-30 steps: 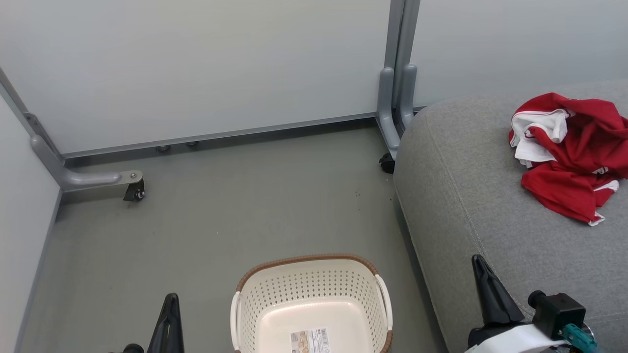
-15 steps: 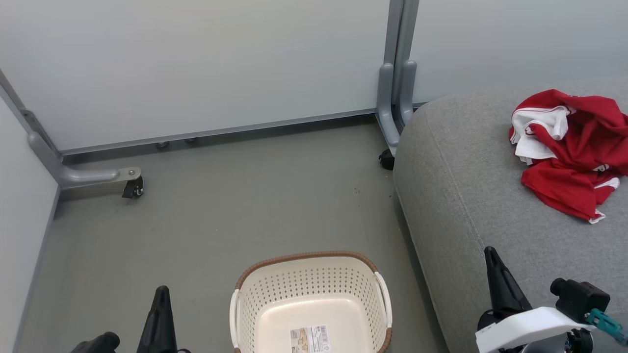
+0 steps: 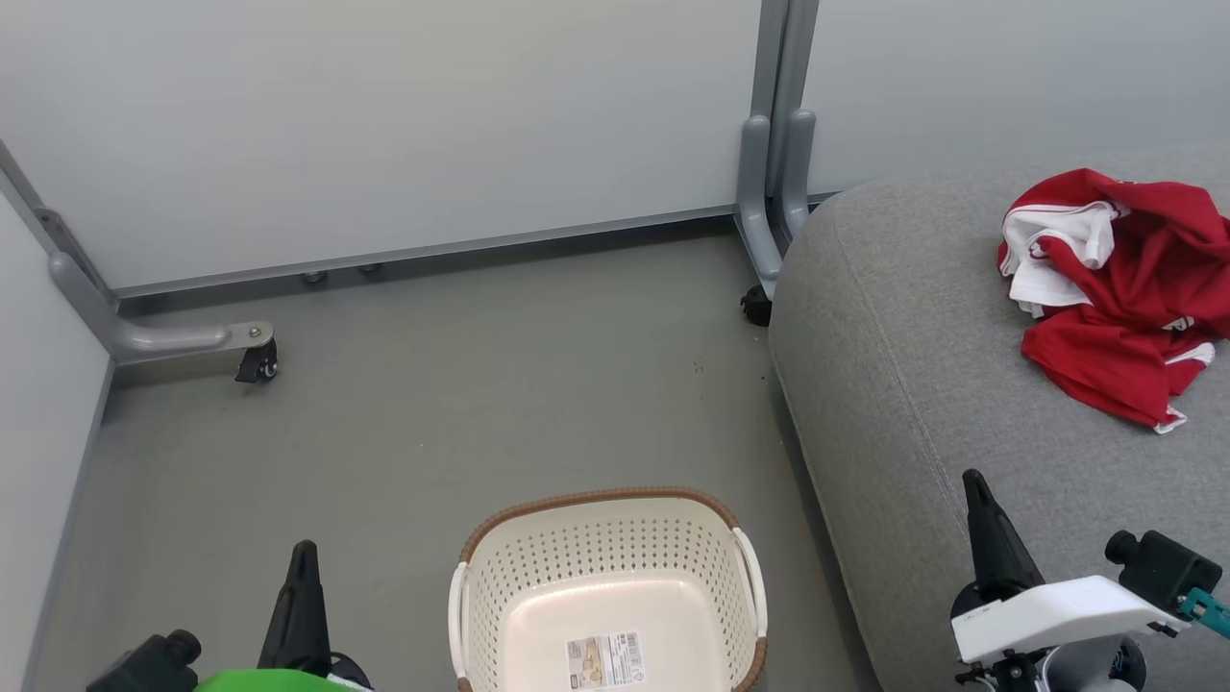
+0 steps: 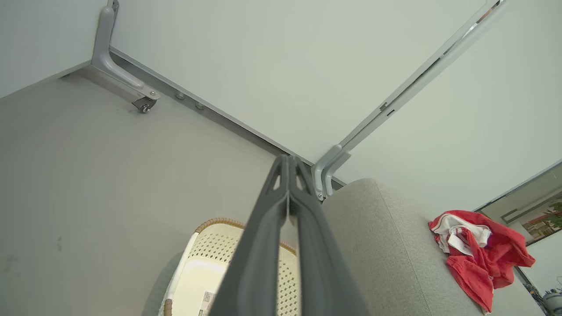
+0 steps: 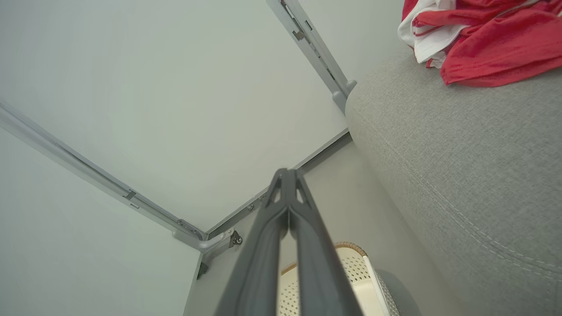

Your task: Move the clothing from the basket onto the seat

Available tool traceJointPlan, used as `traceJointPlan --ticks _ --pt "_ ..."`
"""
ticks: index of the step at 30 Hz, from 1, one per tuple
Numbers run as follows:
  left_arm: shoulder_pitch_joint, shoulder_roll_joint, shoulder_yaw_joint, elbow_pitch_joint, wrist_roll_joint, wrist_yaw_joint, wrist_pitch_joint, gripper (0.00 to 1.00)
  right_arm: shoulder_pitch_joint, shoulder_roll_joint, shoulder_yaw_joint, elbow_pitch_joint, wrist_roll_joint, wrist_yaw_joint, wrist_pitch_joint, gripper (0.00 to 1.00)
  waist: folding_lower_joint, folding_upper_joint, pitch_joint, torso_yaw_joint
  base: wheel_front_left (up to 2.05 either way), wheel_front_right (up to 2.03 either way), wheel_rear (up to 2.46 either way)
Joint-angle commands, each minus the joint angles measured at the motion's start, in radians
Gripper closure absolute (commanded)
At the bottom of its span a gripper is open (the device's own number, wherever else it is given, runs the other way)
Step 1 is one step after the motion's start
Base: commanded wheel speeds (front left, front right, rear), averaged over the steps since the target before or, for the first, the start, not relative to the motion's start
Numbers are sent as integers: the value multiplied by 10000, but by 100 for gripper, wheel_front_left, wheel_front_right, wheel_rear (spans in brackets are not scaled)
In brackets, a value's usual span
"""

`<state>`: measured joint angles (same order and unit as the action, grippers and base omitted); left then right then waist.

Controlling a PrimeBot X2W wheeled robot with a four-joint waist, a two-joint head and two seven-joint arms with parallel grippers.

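Note:
Red clothing (image 3: 1119, 288) with white trim lies crumpled on the grey seat (image 3: 922, 384) at the right, also seen as the clothing (image 4: 478, 252) and the clothing (image 5: 478, 37) in the wrist views. The cream basket (image 3: 607, 596) with a brown rim stands on the floor at bottom centre, with a label on its bottom and no cloth inside. My left gripper (image 3: 305, 553) is shut, left of the basket, holding nothing. My right gripper (image 3: 973, 479) is shut over the seat's front part, well short of the clothing. Both wrist views show my fingers (image 4: 287, 184) (image 5: 285, 188) pressed together.
Pale partition panels close off the back and left, with a grey post foot (image 3: 769, 221) beside the seat's corner and a castered foot (image 3: 245, 351) at the left. Grey floor (image 3: 461, 404) lies between the panels and the basket.
Both grippers have risen further into the head view, each still shut. The whole picture has shifted slightly upward, so the camera moved. Clothing and basket have stayed put.

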<state>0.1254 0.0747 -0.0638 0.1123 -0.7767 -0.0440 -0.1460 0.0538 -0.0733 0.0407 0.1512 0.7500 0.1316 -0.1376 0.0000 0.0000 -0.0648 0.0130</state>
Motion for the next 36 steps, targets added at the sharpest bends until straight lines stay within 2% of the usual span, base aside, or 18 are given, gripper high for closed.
traceJointPlan --ticks 1,36 --pt "-351 85 90 -42 -399 -72 65 100 -280 -55 -75 -66 384 -5 80 100 0 0 11 -2 0 0 0" --pt "-1356 155 632 592 -4526 -473 1075 100 -971 -80 -585 403 4581 -5 1115 100 0 0 273 -52 0 0 0"
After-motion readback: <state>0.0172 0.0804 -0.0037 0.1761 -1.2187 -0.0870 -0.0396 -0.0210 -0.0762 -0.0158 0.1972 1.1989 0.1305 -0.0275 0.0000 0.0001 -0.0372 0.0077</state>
